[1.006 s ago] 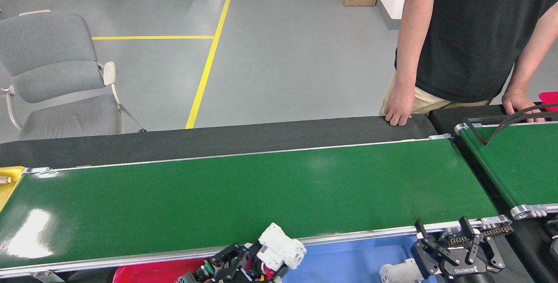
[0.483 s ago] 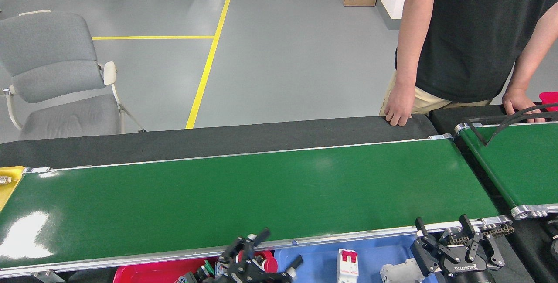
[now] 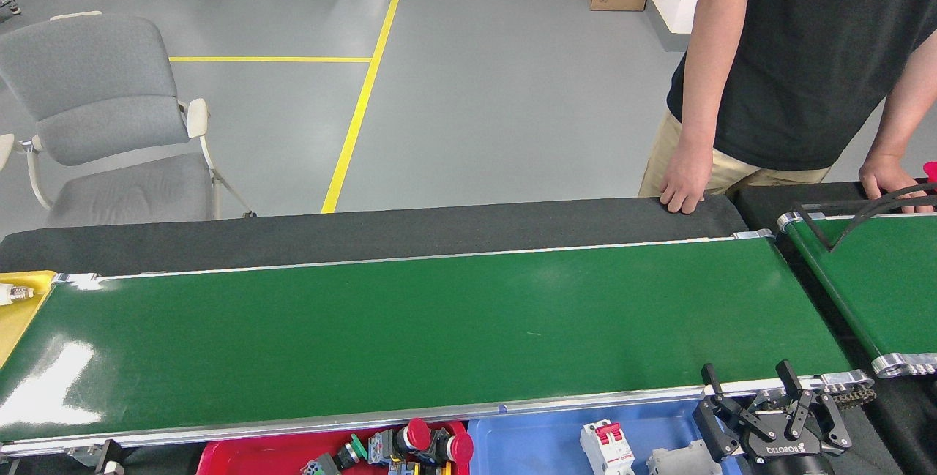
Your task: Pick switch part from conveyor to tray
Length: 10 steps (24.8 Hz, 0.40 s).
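White switch part [image 3: 607, 446] in blue tray [image 3: 534, 438], just left of open right tool [image 3: 754, 391].

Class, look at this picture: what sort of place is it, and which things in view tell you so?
Probably a factory or workshop floor set up for sorting parts. A long green conveyor runs across the view, a red tray and a blue tray of switch parts sit beside it, and yellow floor lines mark the grey floor.

A: What colours are shown near the belt [image 3: 410, 328]?
B: Green belt, silver rails; a blue tray [image 3: 534, 442]; a red tray [image 3: 249, 457].
A: The switch [image 3: 606, 446]?
B: White, red levers.
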Tool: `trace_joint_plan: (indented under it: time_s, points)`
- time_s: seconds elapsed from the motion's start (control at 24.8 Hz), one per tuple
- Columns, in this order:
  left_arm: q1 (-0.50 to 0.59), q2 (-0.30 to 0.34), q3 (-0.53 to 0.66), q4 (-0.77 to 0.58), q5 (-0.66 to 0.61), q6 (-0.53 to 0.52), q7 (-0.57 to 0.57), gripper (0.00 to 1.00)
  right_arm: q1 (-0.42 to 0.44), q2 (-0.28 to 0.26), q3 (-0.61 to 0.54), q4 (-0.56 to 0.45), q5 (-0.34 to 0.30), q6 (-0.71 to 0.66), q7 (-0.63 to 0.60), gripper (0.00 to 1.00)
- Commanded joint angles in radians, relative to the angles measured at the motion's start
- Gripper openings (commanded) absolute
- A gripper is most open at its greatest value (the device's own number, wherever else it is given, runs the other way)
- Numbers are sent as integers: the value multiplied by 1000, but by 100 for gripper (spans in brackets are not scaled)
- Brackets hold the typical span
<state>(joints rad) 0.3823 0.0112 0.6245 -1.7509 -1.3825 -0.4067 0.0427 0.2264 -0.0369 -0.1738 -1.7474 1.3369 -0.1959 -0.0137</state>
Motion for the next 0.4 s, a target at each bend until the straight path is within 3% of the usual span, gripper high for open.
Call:
trace_joint_plan:
  time_s: [0.0,0.16,0.36]
  points:
    - [4,12,0,-24,5,-9,16,99,-2,5,0,-17,-1,-5,6,100]
    - [6,23,15,-16,6,-101,16,99,13,8,2,-17,1,-5,6,100]
    - [4,20,15,-19,10,-116,16,99,27,11,2,-20,1,-5,6,100]
